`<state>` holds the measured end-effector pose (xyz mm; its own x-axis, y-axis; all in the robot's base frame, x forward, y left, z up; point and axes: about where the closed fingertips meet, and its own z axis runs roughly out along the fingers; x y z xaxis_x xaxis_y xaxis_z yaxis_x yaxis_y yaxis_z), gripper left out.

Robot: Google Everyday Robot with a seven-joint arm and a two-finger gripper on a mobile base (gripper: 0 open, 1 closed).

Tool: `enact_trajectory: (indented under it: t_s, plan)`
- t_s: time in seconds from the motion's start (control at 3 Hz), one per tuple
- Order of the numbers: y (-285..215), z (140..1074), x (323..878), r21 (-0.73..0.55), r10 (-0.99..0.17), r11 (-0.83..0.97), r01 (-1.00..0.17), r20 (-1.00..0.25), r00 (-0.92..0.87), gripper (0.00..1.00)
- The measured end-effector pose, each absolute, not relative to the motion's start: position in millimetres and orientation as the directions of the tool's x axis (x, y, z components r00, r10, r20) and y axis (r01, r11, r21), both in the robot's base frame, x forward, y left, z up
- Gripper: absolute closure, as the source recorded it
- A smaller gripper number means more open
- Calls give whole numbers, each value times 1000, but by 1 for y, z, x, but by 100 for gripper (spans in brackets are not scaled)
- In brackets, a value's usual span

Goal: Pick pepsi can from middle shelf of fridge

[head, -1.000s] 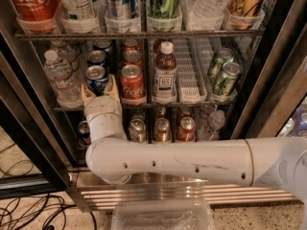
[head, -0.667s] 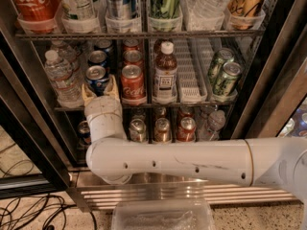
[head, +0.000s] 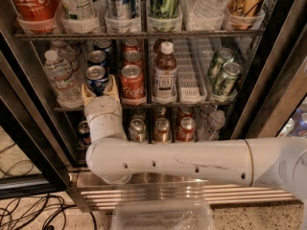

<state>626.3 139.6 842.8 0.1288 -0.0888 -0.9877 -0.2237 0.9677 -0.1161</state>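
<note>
I saw my hand (head: 100, 90), matt cream plastic, at the glossy metal pepsi can (head: 97, 76), middle shelf (head: 201, 102) of dark wire, fridge (head: 192, 194) base dull steel.

- Gripper (head: 99, 88): pale tan-yellow, at the front left of the middle shelf (head: 192, 101), right by the pepsi can (head: 96, 76).
- Wrist (head: 103, 123): a stubby white cylinder with a faint seam round it.
- Elbow (head: 106, 163): a rounded, glossy white joint.
- Forearm (head: 192, 161): a long white tube — small dark holes in a row, a thin dark scuff, a yellowish ring near its right end.
</note>
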Motion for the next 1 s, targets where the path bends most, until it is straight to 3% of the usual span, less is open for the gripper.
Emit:
enact_trajectory:
  t_s: [1.0]
  plan:
    - [142, 892, 599, -29, 22, 959, -282, -984, 176, 100]
